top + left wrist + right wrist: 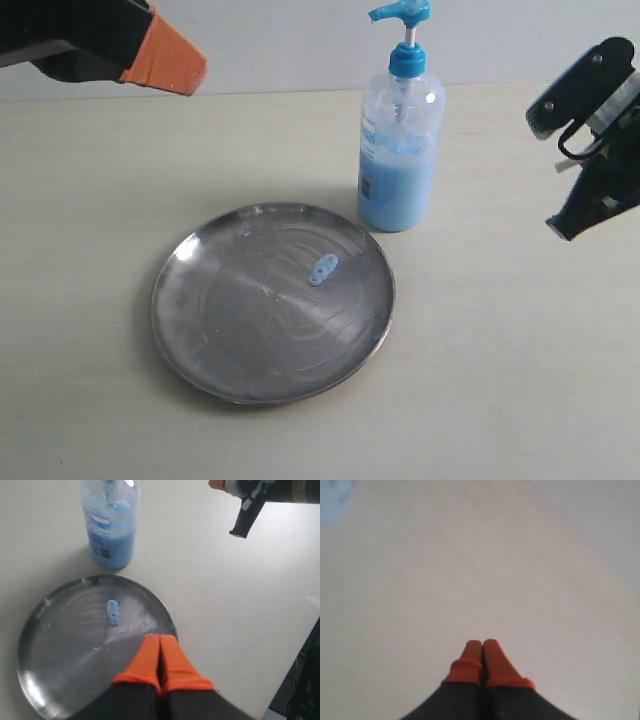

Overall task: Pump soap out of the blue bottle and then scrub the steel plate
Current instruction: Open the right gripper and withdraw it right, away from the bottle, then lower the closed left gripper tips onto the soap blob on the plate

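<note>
Nearest the front edge of the bench (500,380) lies the steel plate (230,340), flat and upright on its base, with pale swirl marks across its face. On the plate, toward the side that faces the bottle, sits a small glossy blob of soap (323,268), light blue and compact, with no smear spreading from it. Just behind the plate, beside its rim but apart from it as far as the exterior view shows, stands the blue bottle (398,160), upright, about half full, its pump head (402,12) raised and its spout turned to the left of that view. Judging from the blob, the pumping step looks done; judging from its tidy shape, the scrubbing has not yet begun, so the greater part of the work is left. Above the plate's rim, on its side away from the bottle, hang the left fingers (159,655), their orange tips pressed together with nothing between them. Off to the right, well apart from both bottle and plate, the right fingers (482,656) are likewise closed tight on nothing, with only bare bench under them. No sponge, cloth or brush shows in any view, so I cannot tell what the scrubbing is to be done with; it may fall to the closed orange tips themselves.
</note>
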Robot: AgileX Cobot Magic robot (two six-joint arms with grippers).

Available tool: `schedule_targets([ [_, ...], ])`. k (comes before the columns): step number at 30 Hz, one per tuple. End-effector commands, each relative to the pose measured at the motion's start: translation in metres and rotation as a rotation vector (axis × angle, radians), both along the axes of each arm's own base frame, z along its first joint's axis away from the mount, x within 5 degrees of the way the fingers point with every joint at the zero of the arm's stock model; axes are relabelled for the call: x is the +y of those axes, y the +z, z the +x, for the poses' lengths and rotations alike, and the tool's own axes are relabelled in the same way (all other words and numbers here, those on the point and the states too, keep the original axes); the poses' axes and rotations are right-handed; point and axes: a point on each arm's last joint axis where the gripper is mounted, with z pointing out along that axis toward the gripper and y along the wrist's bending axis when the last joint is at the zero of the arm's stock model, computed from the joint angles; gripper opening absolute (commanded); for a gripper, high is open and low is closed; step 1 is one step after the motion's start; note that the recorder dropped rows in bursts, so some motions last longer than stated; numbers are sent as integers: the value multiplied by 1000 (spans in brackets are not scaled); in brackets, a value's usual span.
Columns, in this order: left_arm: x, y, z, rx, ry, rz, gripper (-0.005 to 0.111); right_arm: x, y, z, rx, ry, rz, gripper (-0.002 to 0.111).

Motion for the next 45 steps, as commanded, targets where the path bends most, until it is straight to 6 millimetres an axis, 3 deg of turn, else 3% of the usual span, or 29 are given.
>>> schedule_targets([
  [1, 4, 4, -3, -12, 7, -5, 0, -9, -21, -6, 272, -76, -116, 0],
  [7, 5, 1, -4, -2, 2, 17, 0, 11, -6, -3, 425, -171, 165, 0],
  [12, 5, -18, -3, 25, 15, 34, 0, 25, 15, -11, 503, -137, 333, 0],
  [18, 6, -50, -3, 64, 32, 64, 0, 33, 59, -31, 382, -27, 497, 0],
  [30, 7, -93, -2, 70, 55, 64, 0, 20, 138, -91, 36, 81, 628, 0],
  [36, -5, -112, 7, 114, 72, -5, 0, 10, 143, -121, -150, 102, 680, 0],
  [45, -25, -150, 31, 183, 78, 20, 0, -3, 133, -155, -360, 114, 742, 0],
])
